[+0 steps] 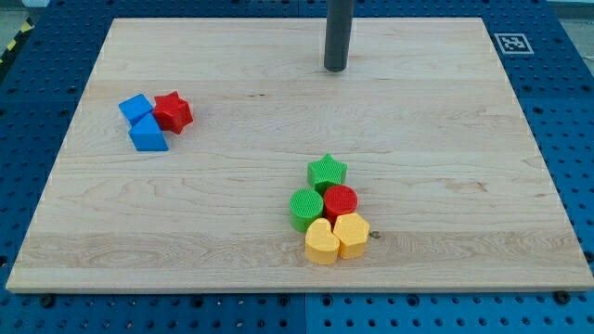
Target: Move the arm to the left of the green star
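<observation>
The green star [327, 172] lies on the wooden board [232, 204], right of the board's middle and toward the view's bottom. It heads a tight cluster: a green round block [304, 208], a red round block [341, 200], a yellow heart-shaped block and a yellow hexagonal block, [352, 233] sit just below it. My tip [335, 68] is the lower end of a dark rod near the view's top. It stands well behind the star, low over the board, touching no block.
A red star [173, 111] and two blue blocks [135, 108], [148, 134] sit together at the view's left. A black-and-white marker tag [513, 43] is just right of the board's top right corner. Blue perforated table surrounds the board.
</observation>
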You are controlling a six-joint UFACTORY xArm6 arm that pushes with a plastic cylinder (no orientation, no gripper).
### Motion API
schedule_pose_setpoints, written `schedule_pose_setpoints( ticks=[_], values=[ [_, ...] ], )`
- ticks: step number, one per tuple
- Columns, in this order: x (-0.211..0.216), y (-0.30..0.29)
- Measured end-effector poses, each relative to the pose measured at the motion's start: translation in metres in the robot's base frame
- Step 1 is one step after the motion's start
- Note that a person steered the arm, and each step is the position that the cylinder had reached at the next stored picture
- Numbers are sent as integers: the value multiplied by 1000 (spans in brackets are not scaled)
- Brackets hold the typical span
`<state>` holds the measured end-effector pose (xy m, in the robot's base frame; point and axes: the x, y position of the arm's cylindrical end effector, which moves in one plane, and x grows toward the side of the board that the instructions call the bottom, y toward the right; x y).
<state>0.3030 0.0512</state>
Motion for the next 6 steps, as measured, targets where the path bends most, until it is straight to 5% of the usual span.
schedule_pose_setpoints(
  ticks=[1, 4, 6],
  values=[
    [0, 0],
    [88, 24],
    [124, -41]
  ],
)
